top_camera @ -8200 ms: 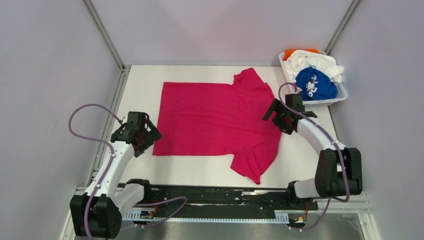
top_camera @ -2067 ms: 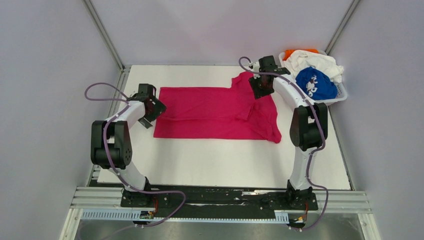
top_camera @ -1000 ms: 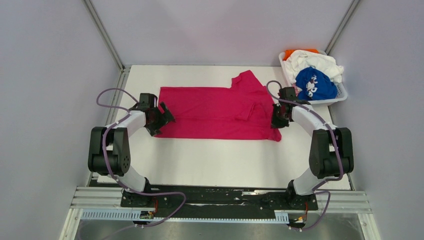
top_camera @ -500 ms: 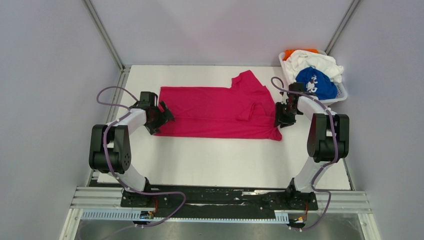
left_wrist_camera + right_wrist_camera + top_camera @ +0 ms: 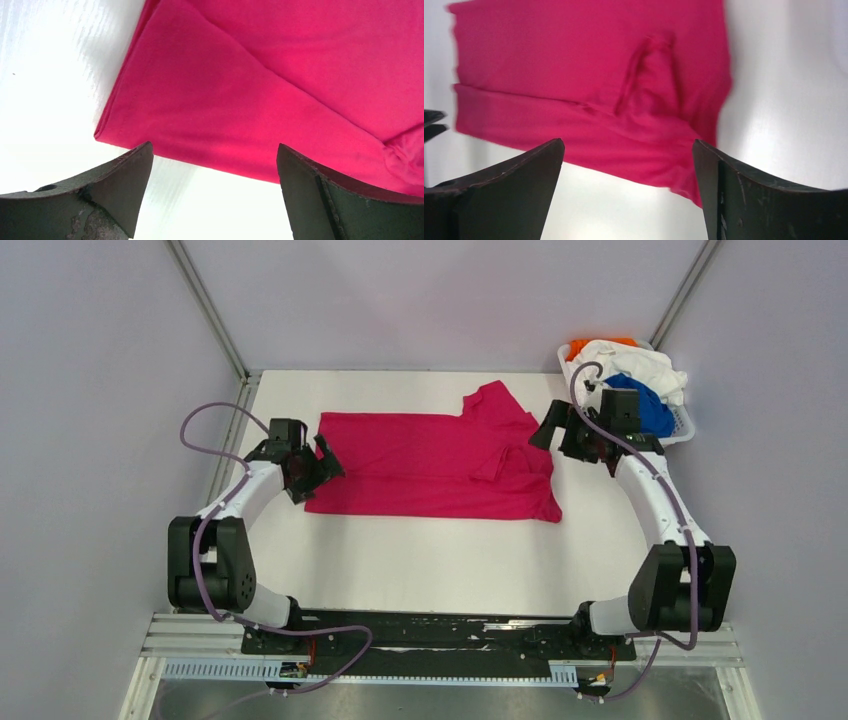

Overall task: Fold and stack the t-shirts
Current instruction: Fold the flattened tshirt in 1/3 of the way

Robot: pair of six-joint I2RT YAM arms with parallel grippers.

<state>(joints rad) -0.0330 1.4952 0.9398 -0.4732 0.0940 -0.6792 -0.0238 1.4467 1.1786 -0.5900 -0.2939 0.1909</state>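
Observation:
A magenta-pink t-shirt (image 5: 430, 465) lies folded lengthwise into a long band on the white table (image 5: 450, 560), with one sleeve sticking out at its far right. My left gripper (image 5: 320, 468) hovers open at the shirt's left end; in the left wrist view the shirt's folded corner (image 5: 107, 132) lies just beyond the open gripper (image 5: 214, 165). My right gripper (image 5: 548, 433) is open above the shirt's right end, holding nothing; the right wrist view shows the shirt (image 5: 589, 85) below and ahead of the gripper (image 5: 628, 150). Blue (image 5: 655, 412), white (image 5: 635, 362) and orange (image 5: 590, 344) t-shirts sit bunched in the basket.
The white slotted basket (image 5: 680, 432) stands at the table's far right corner, close behind my right wrist. Grey walls enclose the table on three sides. Bare table surface stretches between the shirt and the arm bases.
My right gripper has opened and let go of the shirt's right end, then risen and drawn back toward the basket. The left gripper stayed open and shifted at the left end.

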